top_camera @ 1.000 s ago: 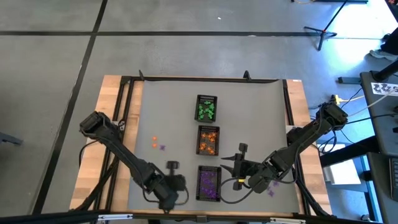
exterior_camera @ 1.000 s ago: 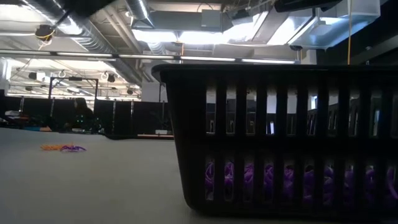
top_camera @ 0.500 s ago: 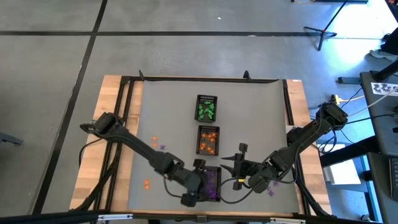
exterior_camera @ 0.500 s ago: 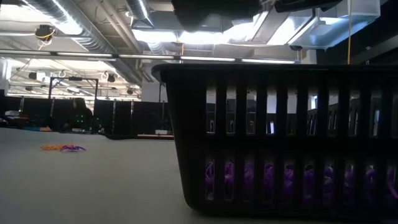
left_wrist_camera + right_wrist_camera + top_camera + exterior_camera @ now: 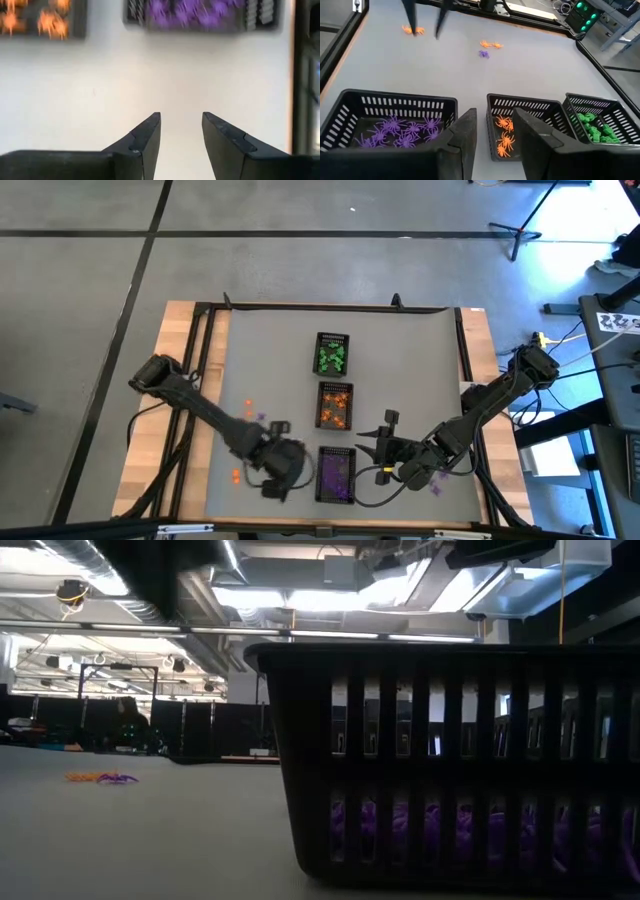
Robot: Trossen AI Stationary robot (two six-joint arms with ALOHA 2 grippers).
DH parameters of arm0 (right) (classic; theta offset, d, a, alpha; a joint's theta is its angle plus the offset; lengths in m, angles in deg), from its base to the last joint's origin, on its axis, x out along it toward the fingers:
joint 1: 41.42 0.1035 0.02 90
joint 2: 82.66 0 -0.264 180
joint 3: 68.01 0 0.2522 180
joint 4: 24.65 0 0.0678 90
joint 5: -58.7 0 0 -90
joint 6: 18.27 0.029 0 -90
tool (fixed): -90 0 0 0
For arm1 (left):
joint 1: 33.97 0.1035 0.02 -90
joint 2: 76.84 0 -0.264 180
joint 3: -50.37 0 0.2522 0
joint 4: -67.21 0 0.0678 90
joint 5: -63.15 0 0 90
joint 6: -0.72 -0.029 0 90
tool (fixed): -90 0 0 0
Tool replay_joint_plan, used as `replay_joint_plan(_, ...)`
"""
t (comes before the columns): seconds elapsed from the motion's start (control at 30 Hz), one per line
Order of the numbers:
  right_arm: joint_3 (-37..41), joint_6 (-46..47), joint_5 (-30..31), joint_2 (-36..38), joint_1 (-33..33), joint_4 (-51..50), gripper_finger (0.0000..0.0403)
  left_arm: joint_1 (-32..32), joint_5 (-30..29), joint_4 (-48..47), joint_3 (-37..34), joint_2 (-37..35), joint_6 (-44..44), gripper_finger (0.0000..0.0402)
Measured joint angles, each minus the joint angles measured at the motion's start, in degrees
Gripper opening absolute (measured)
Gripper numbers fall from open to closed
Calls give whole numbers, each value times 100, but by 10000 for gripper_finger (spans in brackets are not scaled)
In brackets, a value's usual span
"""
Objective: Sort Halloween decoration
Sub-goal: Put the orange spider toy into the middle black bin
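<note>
1. Left gripper point(image 5: 283, 477), fingers parted and empty, hangs just beside the purple-spider tray point(image 5: 336, 475); loose orange spiders point(image 5: 236, 475) lie nearby. We judge a low sweep could scatter them.
2. Right gripper point(image 5: 385, 450), parted and empty, flanks that tray; we risk nudging it.

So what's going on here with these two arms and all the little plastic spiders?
The robot is sorting spider trinkets by colour into three black baskets: green, orange and purple. The left gripper, jaws open and empty, sits just beside the purple basket. The right gripper waits on that basket's other side, jaws apart and empty. A few loose orange and purple spiders lie on the table.
</note>
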Motion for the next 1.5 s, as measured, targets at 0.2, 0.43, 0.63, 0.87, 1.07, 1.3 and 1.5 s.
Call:
replay_joint_plan(0.2,0,5,0,0,0,-14,124,-1000,-239,-441,0,-166,1243,136)
replay_joint_plan(0.43,0,5,7,0,0,68,124,-1829,-229,-657,-482,-160,2929,136)
replay_joint_plan(0.63,0,-34,6,0,-41,223,124,-2103,-127,-323,-1088,-158,3732,136)
replay_joint_plan(0.87,0,-24,-2,0,-90,216,124,-2044,632,130,-1942,-160,4254,136)
replay_joint_plan(1.07,0,-21,-17,0,-81,207,124,-1882,930,565,-2532,-167,4323,136)
replay_joint_plan(1.3,0,-21,-7,0,-81,211,124,-1362,715,578,-2720,-193,3713,136)
replay_joint_plan(1.5,0,-21,-2,0,-85,209,124,-652,13,496,-2729,-182,2878,136)
